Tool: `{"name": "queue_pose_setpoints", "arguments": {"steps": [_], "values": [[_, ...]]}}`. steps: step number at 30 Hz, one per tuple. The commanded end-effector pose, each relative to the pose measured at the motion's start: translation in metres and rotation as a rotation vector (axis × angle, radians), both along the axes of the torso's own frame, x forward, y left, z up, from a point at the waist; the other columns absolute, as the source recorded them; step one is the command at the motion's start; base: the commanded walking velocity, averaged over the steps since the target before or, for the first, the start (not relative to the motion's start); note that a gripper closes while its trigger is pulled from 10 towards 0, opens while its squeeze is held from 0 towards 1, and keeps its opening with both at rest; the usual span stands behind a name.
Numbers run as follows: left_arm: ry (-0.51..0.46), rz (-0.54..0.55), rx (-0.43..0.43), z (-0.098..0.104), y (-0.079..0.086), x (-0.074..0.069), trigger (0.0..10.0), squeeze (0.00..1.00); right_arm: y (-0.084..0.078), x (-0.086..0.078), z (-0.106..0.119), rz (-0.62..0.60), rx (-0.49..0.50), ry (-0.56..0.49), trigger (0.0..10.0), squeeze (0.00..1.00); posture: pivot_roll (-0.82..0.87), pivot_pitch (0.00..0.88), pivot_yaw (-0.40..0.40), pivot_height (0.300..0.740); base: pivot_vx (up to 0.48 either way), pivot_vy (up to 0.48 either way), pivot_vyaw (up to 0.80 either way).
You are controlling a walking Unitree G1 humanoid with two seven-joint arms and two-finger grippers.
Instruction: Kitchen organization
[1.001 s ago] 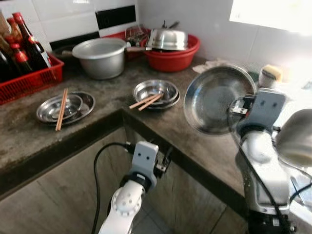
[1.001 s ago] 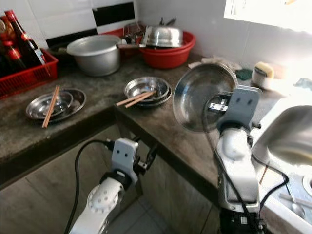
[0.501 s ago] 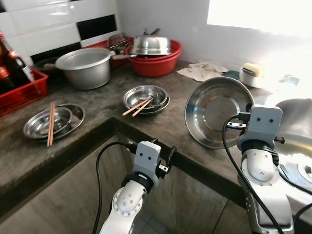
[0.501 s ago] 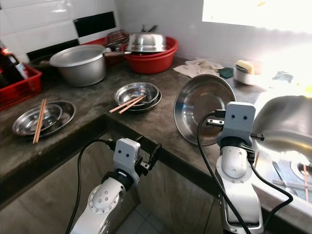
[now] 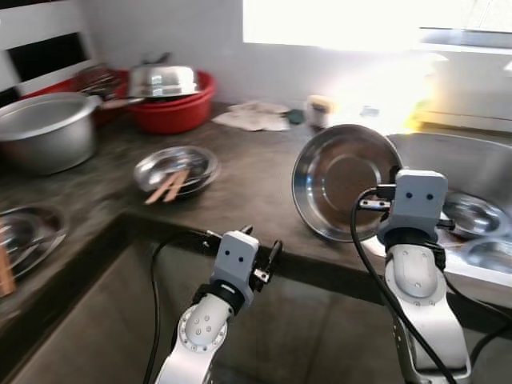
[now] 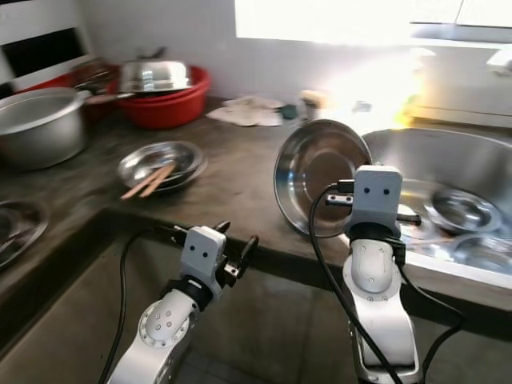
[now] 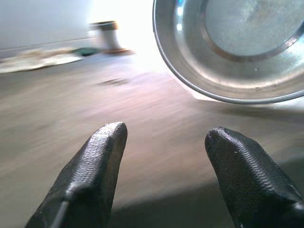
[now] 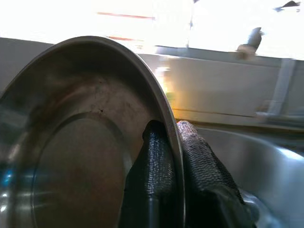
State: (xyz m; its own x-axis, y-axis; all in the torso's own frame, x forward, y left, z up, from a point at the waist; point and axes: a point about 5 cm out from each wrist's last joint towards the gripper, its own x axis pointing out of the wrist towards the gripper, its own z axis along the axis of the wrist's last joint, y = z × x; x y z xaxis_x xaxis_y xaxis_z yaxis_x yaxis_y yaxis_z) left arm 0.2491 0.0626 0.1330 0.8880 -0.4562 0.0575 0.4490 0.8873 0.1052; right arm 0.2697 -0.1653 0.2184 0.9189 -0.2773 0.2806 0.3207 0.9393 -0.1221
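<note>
Beside the sink (image 5: 472,172), right claw (image 8: 173,156) pinches the steel pan (image 5: 344,180) upright; hollow facing the robot.

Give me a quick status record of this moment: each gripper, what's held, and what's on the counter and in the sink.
right gripper: shut on the rim of the steel basin, one finger on each side
basin pose: tilted up on edge, held beside the sink
left gripper: open, holding nothing, low at the counter edge
sink contents: small steel dishes
counter, centre: stacked steel plates with chopsticks across them
counter, back: red tub with a steel lid, a large pot, a cloth
</note>
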Motion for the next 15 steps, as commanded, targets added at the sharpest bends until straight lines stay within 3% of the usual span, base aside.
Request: {"name": "queue_pose_setpoints", "arguments": {"steps": [1, 8, 12, 13, 14, 15], "values": [[0.004, -0.005, -0.018, 0.0021, -0.0014, 0.0034, 10.0, 0.0, -0.003, -0.0025, 0.0142, -0.018, 0.003, -0.076, 0.0, 0.0, 0.08, 0.0, 0.006, 0.74, 0.0, 0.0, -0.8], [-0.015, 0.01, 0.002, 0.0025, 0.0037, 0.0031, 10.0, 0.0, -0.0026, 0.0014, 0.0188, -0.015, -0.001, -0.088, 0.0, 0.0, 0.09, 0.0, 0.0, 0.74, 0.0, 0.0, -0.8], [-0.022, 0.014, 0.018, 0.0015, 0.0037, 0.002, 10.0, 0.0, -0.0009, 0.0047, 0.0205, -0.007, -0.002, -0.088, 0.0, 0.0, 0.09, 0.0, -0.003, 0.74, 0.205, -0.355, -0.46], [-0.025, 0.02, 0.022, 0.0014, 0.0039, 0.0019, 10.0, 0.0, 0.0002, 0.0061, 0.0202, 0.001, -0.005, -0.078, 5.7, 0.0, 0.09, 0.0, -0.003, 0.74, 0.277, -0.39, 0.0], [-0.023, 0.017, 0.02, 0.0013, 0.0034, 0.0017, 10.0, 0.0, 0.0006, 0.0065, 0.0204, 0.002, -0.007, -0.078, 5.7, 0.0, 0.08, 0.0, -0.004, 0.74, 0.277, -0.39, 0.0], [-0.023, 0.015, 0.022, 0.0013, 0.0029, 0.0016, 10.0, 0.0, 0.0008, 0.007, 0.0207, 0.004, -0.008, -0.078, 8.7, 0.0, 0.08, 0.0, -0.004, 0.74, 0.281, -0.386, 0.0]]}}
